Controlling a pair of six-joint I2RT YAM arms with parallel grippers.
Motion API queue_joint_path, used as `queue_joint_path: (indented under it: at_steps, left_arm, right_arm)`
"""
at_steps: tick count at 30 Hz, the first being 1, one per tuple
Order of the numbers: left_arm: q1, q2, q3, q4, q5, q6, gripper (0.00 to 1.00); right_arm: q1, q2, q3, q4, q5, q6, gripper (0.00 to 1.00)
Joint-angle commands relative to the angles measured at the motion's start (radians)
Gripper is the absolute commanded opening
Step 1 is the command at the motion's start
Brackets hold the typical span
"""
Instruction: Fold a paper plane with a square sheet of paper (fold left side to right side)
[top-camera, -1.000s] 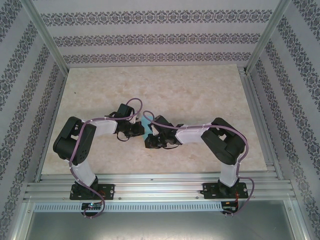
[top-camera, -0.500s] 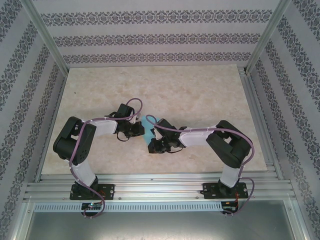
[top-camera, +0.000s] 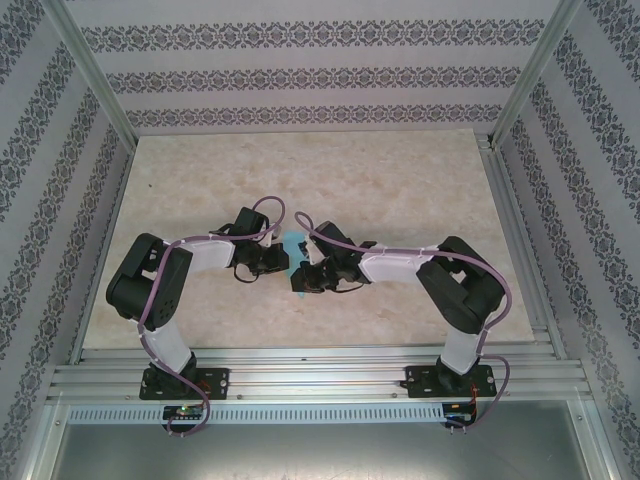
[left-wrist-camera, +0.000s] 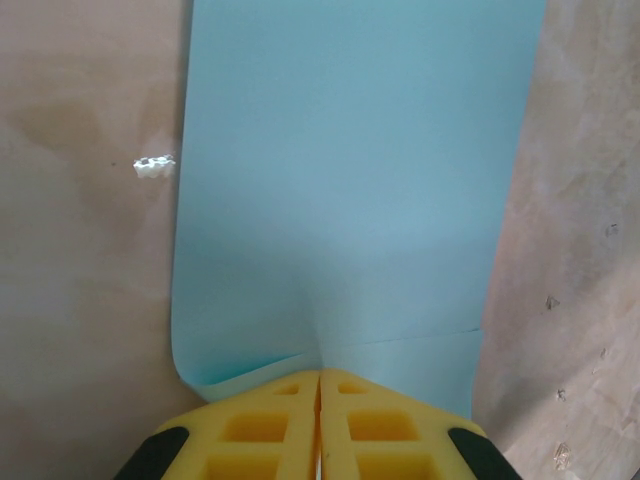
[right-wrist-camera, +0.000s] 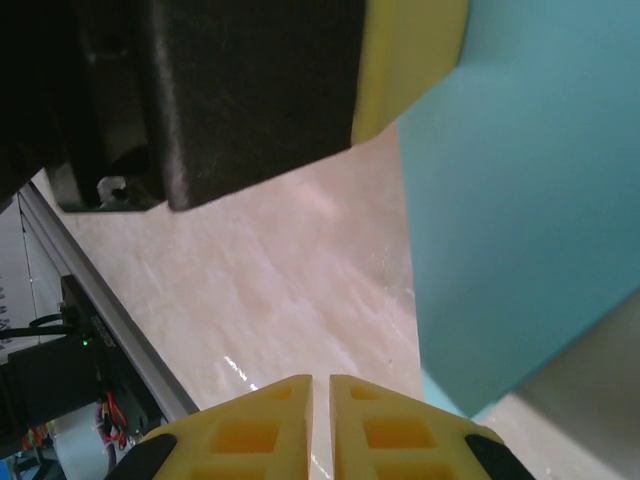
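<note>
The square sheet of paper is turquoise and bent over on itself, with a curled fold at its left and a layer edge low on its right. My left gripper is shut on its near edge, yellow pads pressed together on the paper. From above, a small piece of the paper shows between the two wrists, with the left gripper beside it. My right gripper hovers over bare table with only a thin slit between its pads and nothing in it. The paper hangs to its right. From above, the right gripper overlaps the near part of the sheet.
The left gripper's black body and yellow finger are close in front of the right gripper. An aluminium rail runs along the near edge of the marbled table, and patterned walls close the other sides. A small white speck lies left of the paper.
The right forearm and wrist have swung slightly away from the near edge. The visible paper now shows farther back between the wrists. The left arm has held still.
</note>
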Motion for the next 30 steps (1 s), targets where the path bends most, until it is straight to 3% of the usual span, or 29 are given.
queue_joint_path:
  at_steps: [1, 9, 17, 24, 30]
  left_arm:
    - [-0.004, 0.032, -0.028, -0.064, -0.113, 0.026, 0.09]
    - [-0.003, -0.003, 0.007, -0.093, -0.104, 0.03, 0.13]
    - [0.009, -0.188, 0.058, -0.161, -0.099, 0.042, 0.25]
    - [-0.012, -0.297, -0.114, 0.038, 0.067, -0.081, 0.14]
    - [-0.066, -0.296, -0.218, 0.219, 0.09, -0.217, 0.09]
  right_arm:
    - [0.007, 0.053, 0.018, -0.007, 0.031, 0.001, 0.13]
    - [0.025, 0.103, -0.009, -0.153, 0.117, -0.024, 0.13]
    - [0.027, 0.102, -0.028, -0.199, 0.152, -0.015, 0.12]
    - [0.031, 0.105, -0.015, -0.204, 0.153, -0.019, 0.1]
    - [0.033, 0.111, -0.016, -0.205, 0.153, -0.021, 0.07]
